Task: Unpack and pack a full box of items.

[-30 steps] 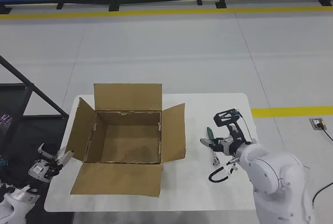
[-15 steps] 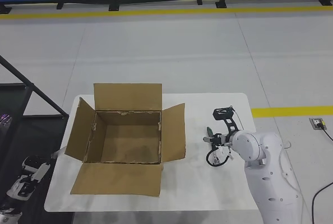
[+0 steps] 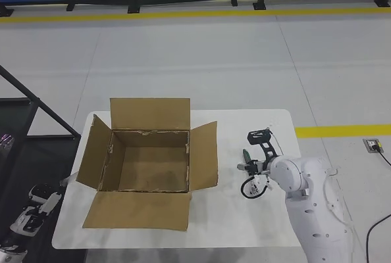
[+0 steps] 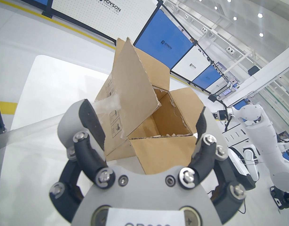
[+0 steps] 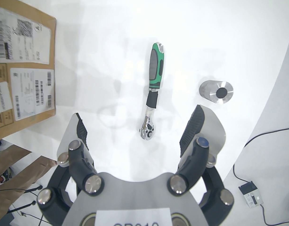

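Just changed: right gripper [image 5: 137, 115] is brought in over the ratchet wrench [image 5: 153, 81]; left gripper [image 4: 144, 110] is pulled back from the box [image 3: 146, 167], off the table's front-left corner.
right gripper: spread wide, nothing held, wrench head seen just ahead of the jaws.
left gripper: spread wide, nothing held.
box: open, flaps out, nothing seen inside, set toward the table's left edge.
ratchet wrench: laid flat toward the table's right edge, metal cylinder [image 5: 216, 92] just beside it.
task meaning: unpacking is judged done; packing is likely being started with the wrench.
surface: white table [image 3: 222, 217], smooth, corners rounded.
room: grey floor [image 3: 248, 59], yellow line [image 3: 347, 130], blue and white wall panels [image 4: 163, 38], black frame [image 3: 24, 85] beyond the left edge.
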### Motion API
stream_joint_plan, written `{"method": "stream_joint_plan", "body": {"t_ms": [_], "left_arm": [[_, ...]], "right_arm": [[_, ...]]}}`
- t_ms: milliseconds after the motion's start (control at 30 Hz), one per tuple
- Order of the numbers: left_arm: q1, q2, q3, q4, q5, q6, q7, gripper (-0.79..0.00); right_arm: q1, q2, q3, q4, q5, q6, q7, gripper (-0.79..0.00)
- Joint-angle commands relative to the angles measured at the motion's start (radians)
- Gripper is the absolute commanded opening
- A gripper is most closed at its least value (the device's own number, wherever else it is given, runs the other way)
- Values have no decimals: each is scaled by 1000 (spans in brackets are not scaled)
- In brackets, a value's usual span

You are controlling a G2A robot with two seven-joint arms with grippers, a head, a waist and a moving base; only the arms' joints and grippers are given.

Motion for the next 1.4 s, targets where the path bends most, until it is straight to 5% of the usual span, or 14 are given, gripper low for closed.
{"method": "stream_joint_plan", "body": {"t_ms": [0,333,600,667,1033,1167,1367], "left_arm": [[4,-1,5,-9,-9,1,-10,0],[12,-3,5,-16,-28,-4,-22,0],[12,-3,5,-16,-28,-4,-22,0],[12,-3,5,-16,-28,-4,-22,0],[12,-3,5,-16,-28,-4,-22,0],[12,-3,5,-16,-28,-4,-22,0],[12,-3,5,-16,-28,-4,-22,0]], "right_arm": [[38,-5,-43,87,-53,50,10,0],[217,-15,-67,468,87,-43,-52,-9],[289,-17,-86,628,93,-33,-97,-268],[299,-18,-95,650,94,-31,-107,-397],[340,-26,-140,738,77,24,-119,-483],[352,-27,-146,762,88,23,-128,-779],[355,-18,-133,722,89,34,-162,-785]]}}
